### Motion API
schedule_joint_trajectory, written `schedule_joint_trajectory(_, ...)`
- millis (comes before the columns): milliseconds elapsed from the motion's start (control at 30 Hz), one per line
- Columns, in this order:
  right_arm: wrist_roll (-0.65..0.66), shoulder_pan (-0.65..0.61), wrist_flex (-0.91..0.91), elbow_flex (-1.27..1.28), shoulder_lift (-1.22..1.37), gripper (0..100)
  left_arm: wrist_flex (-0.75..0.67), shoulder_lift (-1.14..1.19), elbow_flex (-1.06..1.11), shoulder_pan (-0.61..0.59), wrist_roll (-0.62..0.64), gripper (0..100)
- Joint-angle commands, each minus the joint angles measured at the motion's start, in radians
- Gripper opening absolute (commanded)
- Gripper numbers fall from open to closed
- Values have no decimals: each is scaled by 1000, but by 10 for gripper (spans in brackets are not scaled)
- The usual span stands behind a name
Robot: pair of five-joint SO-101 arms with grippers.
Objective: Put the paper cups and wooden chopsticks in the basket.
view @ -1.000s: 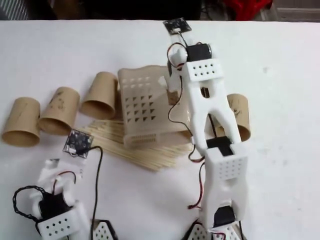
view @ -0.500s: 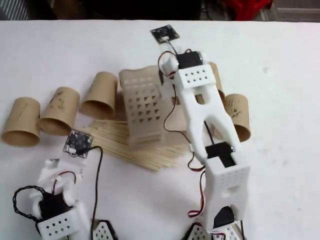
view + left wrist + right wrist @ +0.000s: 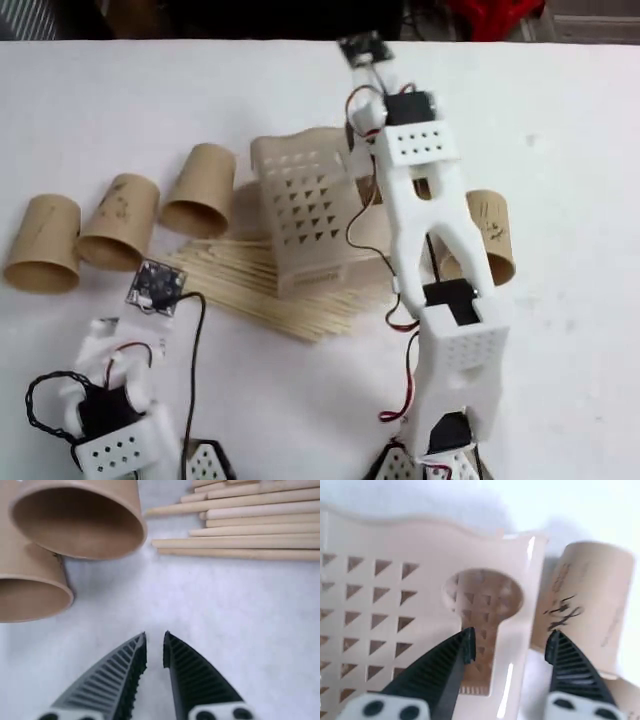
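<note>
1. The right gripper (image 3: 510,637) is held open. One finger is set inside the handle cut-out of the basket (image 3: 395,555) and the other outside it, so the wall is straddled but not clamped
2. Just beside the outer finger a paper cup (image 3: 585,595) is seen lying on its side. In the high view this cup (image 3: 485,235) is placed at about 3 o'clock from the basket (image 3: 310,200), close against it
3. Something brown is seen through the cut-out, but whether a cup is already inside cannot be told
4. The basket is judged to be tipped, with a perforated wall turned upward and not standing square on the table (image 3: 560,120)
5. The left gripper (image 3: 155,637) is almost closed, with only a thin gap between the jaws, and nothing is held. It is poised low over the table, with two cup mouths (image 3: 80,520) and the ends of the wooden chopsticks (image 3: 250,530) near it
6. Three paper cups (image 3: 120,222) are laid on their sides in a row at about 9 o'clock from the basket, all outside it
7. The wooden chopsticks (image 3: 270,290) are spread on the table at about 7 o'clock from the basket. Some are tucked under its edge and none are seen inside
8. The task is judged to be barely begun: at least five cups and the whole bundle of chopsticks are left to be loaded, and the basket probably has to be set upright first
</note>
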Motion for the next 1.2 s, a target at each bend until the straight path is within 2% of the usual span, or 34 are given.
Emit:
schedule_joint_trajectory(0,9,7,-62,-77,5,238,-21,5,0,-7,12,80)
schedule_joint_trajectory(367,11,73,-111,-84,94,239,-21,5,0,-10,12,80)
schedule_joint_trajectory(800,17,77,-200,-84,245,231,-21,5,0,-12,12,80)
schedule_joint_trajectory(867,17,77,-199,-84,249,178,-21,5,0,-12,12,80)
schedule_joint_trajectory(1000,17,77,-209,-86,219,7,-21,5,0,-12,12,80)
schedule_joint_trajectory(1067,11,77,-206,-86,199,37,-21,5,0,-12,12,80)
schedule_joint_trajectory(1167,8,77,-193,-86,160,15,-21,5,0,-8,12,76)
